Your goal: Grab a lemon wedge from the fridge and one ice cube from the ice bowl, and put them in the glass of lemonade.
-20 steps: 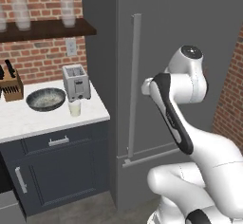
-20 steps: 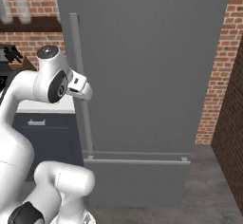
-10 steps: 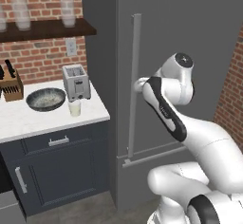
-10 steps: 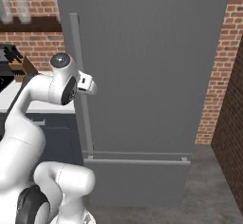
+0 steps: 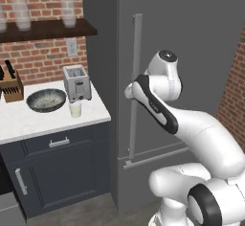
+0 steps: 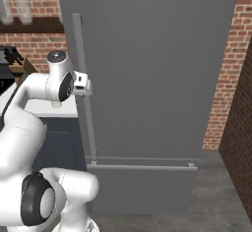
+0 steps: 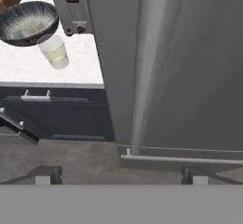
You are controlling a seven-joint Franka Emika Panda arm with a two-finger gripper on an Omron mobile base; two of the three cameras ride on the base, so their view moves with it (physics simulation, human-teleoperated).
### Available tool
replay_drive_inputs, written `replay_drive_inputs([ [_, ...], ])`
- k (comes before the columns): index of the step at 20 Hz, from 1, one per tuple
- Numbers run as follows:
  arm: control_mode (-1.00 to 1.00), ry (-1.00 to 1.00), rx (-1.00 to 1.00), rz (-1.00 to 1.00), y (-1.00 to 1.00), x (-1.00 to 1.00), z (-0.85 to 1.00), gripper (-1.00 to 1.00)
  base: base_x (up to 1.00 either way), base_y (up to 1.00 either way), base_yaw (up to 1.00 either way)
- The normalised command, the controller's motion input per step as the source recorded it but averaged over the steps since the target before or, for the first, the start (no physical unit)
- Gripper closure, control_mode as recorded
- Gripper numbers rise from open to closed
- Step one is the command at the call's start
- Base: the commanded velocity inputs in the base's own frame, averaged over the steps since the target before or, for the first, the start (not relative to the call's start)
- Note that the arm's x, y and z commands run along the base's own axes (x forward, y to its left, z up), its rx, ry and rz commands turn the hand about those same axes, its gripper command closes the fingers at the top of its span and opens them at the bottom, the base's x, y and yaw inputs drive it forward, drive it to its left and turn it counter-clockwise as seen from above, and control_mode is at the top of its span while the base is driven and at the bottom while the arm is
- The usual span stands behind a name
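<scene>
Grey fridge stands shut, thin handle vertical.

Left base view: from behind and left of the arm, facing forward and down, mid distance, takes in the counter with the bowl, toaster and glass, plus the fridge front. Right base view: from behind and right, facing the fridge door squarely. Both share the fridge handle and the door. Hand view: close to the handle, looking down along it to the floor, with the counter's right edge at its upper left.
</scene>
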Motion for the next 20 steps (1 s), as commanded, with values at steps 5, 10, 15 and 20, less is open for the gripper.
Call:
replay_drive_inputs([
  [5, -1.00, -0.01, -0.05, 0.00, 0.00, 0.35, -0.18, -1.00, 0.00, 0.00, 0.00],
  [10, -1.00, -0.05, 0.00, 0.00, -0.01, 0.51, -0.29, -1.00, 0.00, 0.00, 0.00],
  [15, -1.00, -0.05, 0.00, 0.00, -0.04, 0.54, -0.24, -1.00, 0.00, 0.00, 0.00],
  [20, -1.00, -0.04, 0.00, 0.00, -0.06, 0.40, -0.12, -1.00, 0.00, 0.00, 0.00],
])
